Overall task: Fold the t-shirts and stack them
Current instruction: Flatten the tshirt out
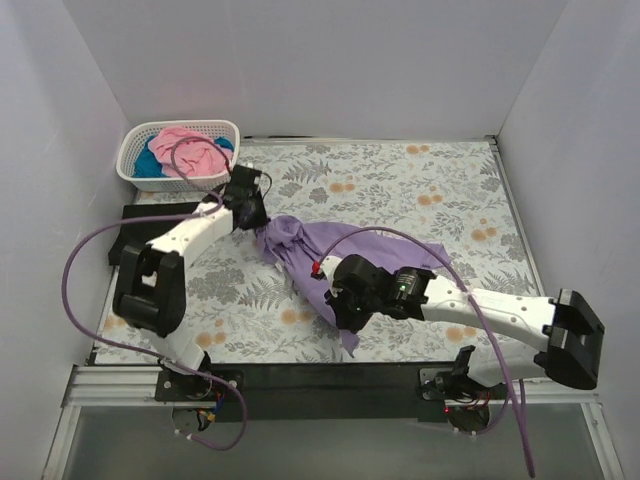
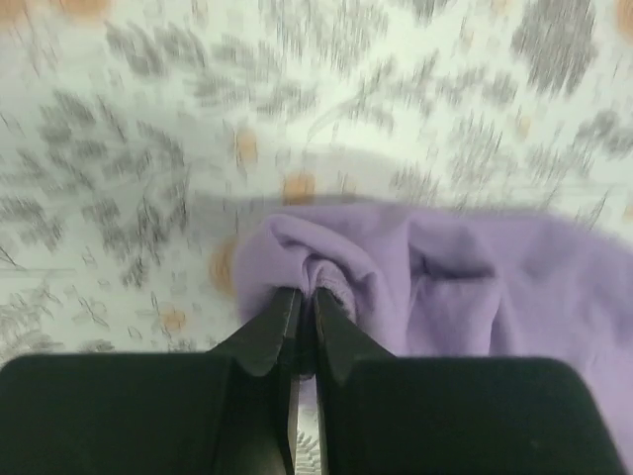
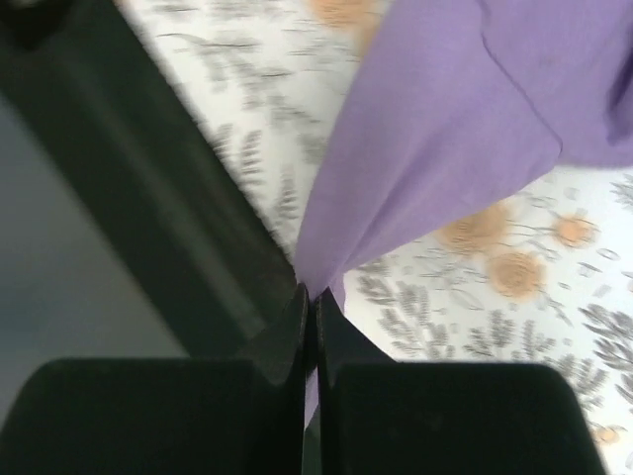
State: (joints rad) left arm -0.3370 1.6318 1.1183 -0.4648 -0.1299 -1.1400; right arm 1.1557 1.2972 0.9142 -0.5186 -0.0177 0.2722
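Presently, at the near side of the bench, the right end effector (image 3: pixel 309 297) is clamped shut on a narrow tip of the lavender t-shirt (image 1: pixel 335 248). In its wrist view the fabric fans up and away from the closed jaws. The tip lies close to the dark front edge of the bench.

From that grip the shirt runs away and to the left across the floral cloth (image 1: pixel 450 200), loosely crumpled rather than flat. A further flap spreads out to the right of that line.

At the far-left end of the shirt, the left end effector (image 2: pixel 307 297) is likewise closed on a bunched fold of the lavender fabric, with a slight gap between the jaws. Each arm thus holds the end nearest to it, and the line between the two grips runs on a diagonal — near-right to far-left.

Judgement: the coming move turns on letting go of those two held points.

Farthest off, the white basket (image 1: pixel 135 168) in the far-left corner holds a pink t-shirt (image 1: pixel 188 150) and a teal t-shirt (image 1: pixel 148 166) — both unfolded.
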